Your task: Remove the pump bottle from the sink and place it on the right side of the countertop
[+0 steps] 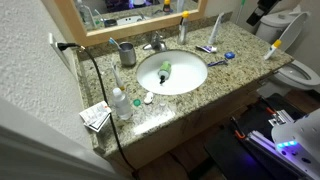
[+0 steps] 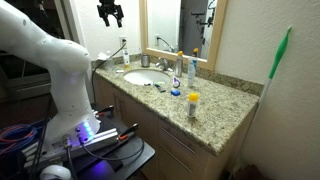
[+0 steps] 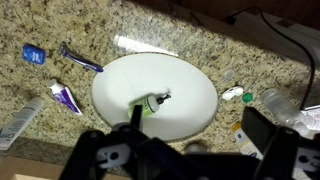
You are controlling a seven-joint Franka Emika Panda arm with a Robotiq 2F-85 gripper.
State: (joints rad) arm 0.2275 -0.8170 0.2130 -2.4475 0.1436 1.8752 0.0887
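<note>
- In the sink [image 3: 195, 80], near the middle of the white basin, the pump bottle [image 3: 151, 104] lies on its side. In the wrist view its green body points lower left and its black pump top upper right. Nothing touches it.
- The sink is set into the speckled surface [image 1: 228, 62], with the faucet [image 1: 155, 43] at its back rim.
- The hand [image 2: 110, 14] hangs high above the sink, pointing straight down, well apart from the bottle.
- Its fingers [image 3: 262, 135] are spread wide, one on each side of the wrist view, and hold nothing.
- The white arm [image 2: 50, 60] rises from its base in front of the cabinet, bends upward and runs out of the left side of the exterior view.
- Just beside the sink on the surface lie a purple razor [image 3: 80, 60] and a small tube [image 3: 65, 97].
- A clear bottle [image 1: 120, 103] with a white cap stands near the surface's front edge, to one side of the sink.
- An orange-topped bottle [image 2: 193, 103] stands upright farther along the surface, apart from the sink.
</note>
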